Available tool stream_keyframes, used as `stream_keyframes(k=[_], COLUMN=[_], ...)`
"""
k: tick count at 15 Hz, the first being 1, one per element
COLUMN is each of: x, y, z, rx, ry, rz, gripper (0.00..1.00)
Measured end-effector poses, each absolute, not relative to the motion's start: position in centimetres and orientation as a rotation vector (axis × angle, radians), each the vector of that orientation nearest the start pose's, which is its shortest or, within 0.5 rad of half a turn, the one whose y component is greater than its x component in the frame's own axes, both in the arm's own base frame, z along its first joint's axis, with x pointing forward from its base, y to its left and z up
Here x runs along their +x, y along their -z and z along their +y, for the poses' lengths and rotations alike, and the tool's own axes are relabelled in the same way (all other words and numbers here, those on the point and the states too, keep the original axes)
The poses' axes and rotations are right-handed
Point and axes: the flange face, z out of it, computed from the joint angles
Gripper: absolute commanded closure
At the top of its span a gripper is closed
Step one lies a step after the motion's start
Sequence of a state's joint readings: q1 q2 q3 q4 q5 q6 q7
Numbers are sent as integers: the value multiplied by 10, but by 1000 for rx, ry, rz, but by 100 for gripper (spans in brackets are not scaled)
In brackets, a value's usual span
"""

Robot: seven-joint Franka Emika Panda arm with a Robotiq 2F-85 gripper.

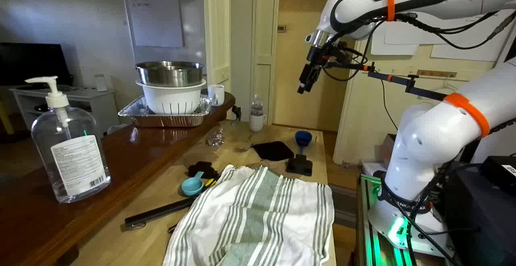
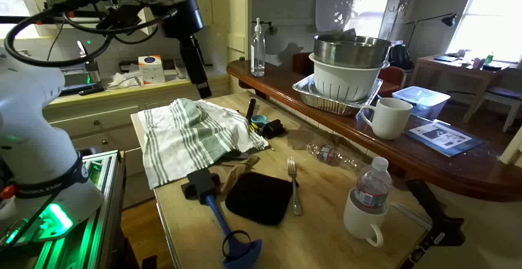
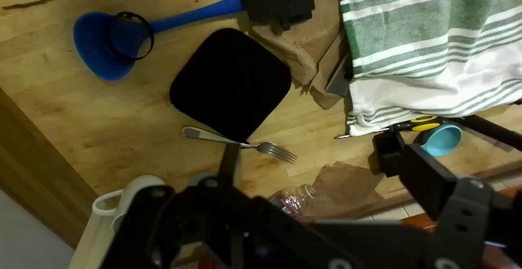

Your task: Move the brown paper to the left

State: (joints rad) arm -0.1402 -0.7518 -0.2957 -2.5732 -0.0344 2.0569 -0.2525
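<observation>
In the wrist view the tool [image 3: 322, 151] gapes, empty. Beyond, flat brown paper [image 3: 346, 183], lower centre, if dragged might roll the adjacent bottle [image 3: 293, 199]; crumpled brown paper [image 3: 308, 49], upper centre, could equally be meant, inviting a wrong pick.

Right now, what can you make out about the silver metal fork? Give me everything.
The silver metal fork looks shiny, with a handle that widens toward its rounded end, a slim neck and what look like four tines. It lies unheld on the pale wooden tabletop, tines pointing lower right in the wrist view. Its neck seems to cross one corner of the square, round-cornered black pad.
</observation>
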Motion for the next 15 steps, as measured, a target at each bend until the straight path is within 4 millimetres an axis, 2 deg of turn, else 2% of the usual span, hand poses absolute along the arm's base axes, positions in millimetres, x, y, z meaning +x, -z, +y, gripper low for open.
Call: stream_keyframes(k=[9, 11, 15], x=[317, 320, 323], y=[-507, -494, -444], z=[-157, -150, -131], rx=[-3020, -3027, -3044], ry=[373, 325, 186], rz=[168, 157, 171], gripper=[0, 0, 0])
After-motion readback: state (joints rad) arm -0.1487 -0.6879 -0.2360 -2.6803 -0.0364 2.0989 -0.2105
